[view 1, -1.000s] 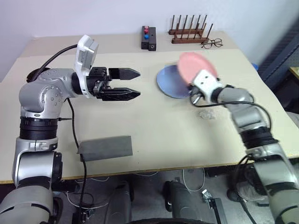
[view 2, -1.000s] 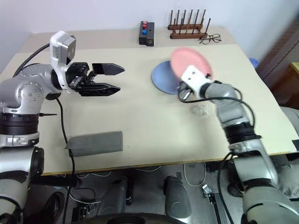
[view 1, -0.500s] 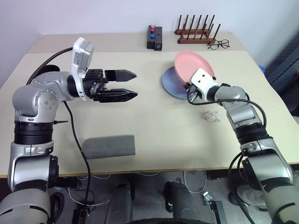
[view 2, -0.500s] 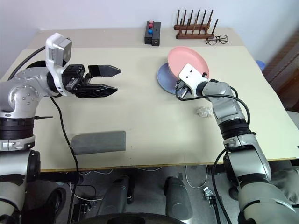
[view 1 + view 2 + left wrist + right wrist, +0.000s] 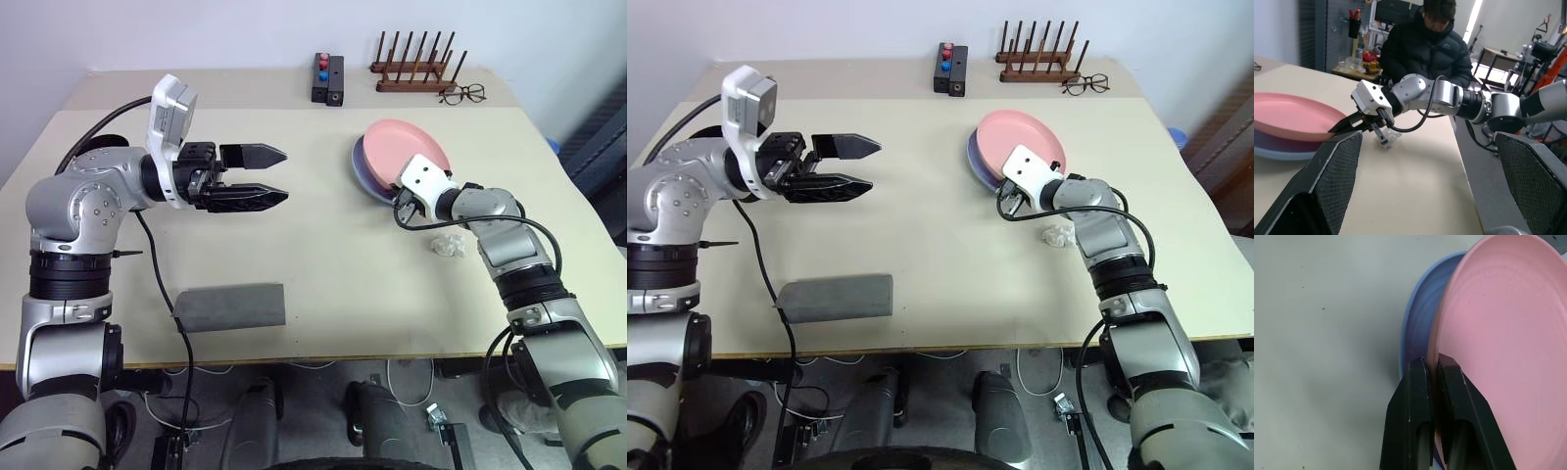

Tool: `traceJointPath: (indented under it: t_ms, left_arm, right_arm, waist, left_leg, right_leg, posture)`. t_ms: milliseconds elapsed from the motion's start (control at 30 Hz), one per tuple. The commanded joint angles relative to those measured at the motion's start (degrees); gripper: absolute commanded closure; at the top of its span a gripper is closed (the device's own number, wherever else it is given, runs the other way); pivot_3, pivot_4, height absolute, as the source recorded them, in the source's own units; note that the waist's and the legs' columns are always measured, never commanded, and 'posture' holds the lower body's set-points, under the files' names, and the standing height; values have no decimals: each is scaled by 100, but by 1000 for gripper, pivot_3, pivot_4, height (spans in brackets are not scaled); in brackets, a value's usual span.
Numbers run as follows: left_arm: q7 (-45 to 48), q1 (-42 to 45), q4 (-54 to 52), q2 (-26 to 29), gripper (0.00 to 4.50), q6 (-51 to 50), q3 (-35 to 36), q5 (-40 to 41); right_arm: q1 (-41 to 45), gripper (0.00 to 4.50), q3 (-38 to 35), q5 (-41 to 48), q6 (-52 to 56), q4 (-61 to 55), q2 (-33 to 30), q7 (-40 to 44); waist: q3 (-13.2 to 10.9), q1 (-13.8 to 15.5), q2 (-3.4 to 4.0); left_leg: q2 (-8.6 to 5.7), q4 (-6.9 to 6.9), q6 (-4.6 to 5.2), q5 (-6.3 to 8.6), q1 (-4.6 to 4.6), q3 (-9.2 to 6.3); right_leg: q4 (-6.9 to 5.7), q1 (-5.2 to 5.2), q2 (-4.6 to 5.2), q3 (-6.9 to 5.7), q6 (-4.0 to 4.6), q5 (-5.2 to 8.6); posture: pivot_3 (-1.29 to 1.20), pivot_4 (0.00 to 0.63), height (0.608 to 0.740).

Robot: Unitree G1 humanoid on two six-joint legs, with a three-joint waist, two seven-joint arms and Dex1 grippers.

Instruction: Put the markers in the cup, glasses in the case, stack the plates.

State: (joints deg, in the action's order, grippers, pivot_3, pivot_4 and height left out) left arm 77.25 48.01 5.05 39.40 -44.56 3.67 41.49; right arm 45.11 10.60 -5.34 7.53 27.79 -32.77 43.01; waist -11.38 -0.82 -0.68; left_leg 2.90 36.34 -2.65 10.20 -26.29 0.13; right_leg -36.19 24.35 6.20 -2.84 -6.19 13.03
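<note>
Right tool pinching the pink plate's rim over the blue plate, left tool spread wide above the worktop

The right tool [image 5: 1432, 382] is clamped on the near rim of the pink plate [image 5: 1024, 139], which lies on the light blue plate [image 5: 974, 162], offset so a crescent of blue shows on its left; both sit far right on the worktop [image 5: 950, 245]. The left tool [image 5: 857, 164] hangs level, fingers pointing right and wide apart, holding nothing. The grey glasses case [image 5: 837, 297] lies flat near the front edge, its long axis running left to right. A crumpled clear scrap [image 5: 1054, 235] sits just beside the right forearm. At the back stand a black block with red and blue knobs [image 5: 949, 68], a wooden peg rack [image 5: 1034, 59] and thin-rimmed spectacles [image 5: 1084, 84]
</note>
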Motion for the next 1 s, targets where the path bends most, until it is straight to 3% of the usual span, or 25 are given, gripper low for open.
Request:
traceJointPath:
  t_ms: [33, 100, 333, 733, 1000]
  left_arm:
    - [12, 140, -41, 45, 0, 48, 67, 33]
    - [9, 141, -41, 45, 0, 47, 65, 33]
    - [7, 136, -42, 62, 0, 31, 60, 34]
    - [0, 47, -134, 89, 0, -2, 105, 88]
    - [44, 64, -53, 36, 0, 81, 52, 62]
  right_arm:
    - [154, 4147, -270, 249, 130, -180, -46, 181]
    - [185, 3490, -342, 319, 183, -171, -27, 197]
    - [197, 53, -342, 234, 107, -143, -64, 126]
    - [-298, 53, -1389, 1005, 878, -653, -713, 322]
    - [-831, 53, -1523, 1068, 1265, -1305, -1023, 283]
  waist:
    - [0, -1, 0]
    - [0, 2, 0]
    - [0, -3, 0]
    - [0, 25, 0]
    - [0, -38, 1]
  left_leg:
    - [0, 0, 0, 0, 0, 0]
    - [0, 0, 0, 0, 0, 0]
    - [0, -1, 0, 0, 0, 0]
    - [0, -3, 0, 0, 0, 0]
    - [0, -8, 0, 0, 16, 7]
  right_leg:
    - [0, 0, 0, 0, 0, 0]
    - [0, 0, 0, 0, 0, 0]
    - [0, 0, 0, 0, 0, 0]
    - [1, 0, 0, 0, 0, 0]
    - [-1, 0, -1, 8, 2, -1]
  posture:
    - [0, 150, 740]
    - [0, 150, 740]
    - [0, 150, 740]
    - [0, 150, 740]
    - [0, 150, 740]
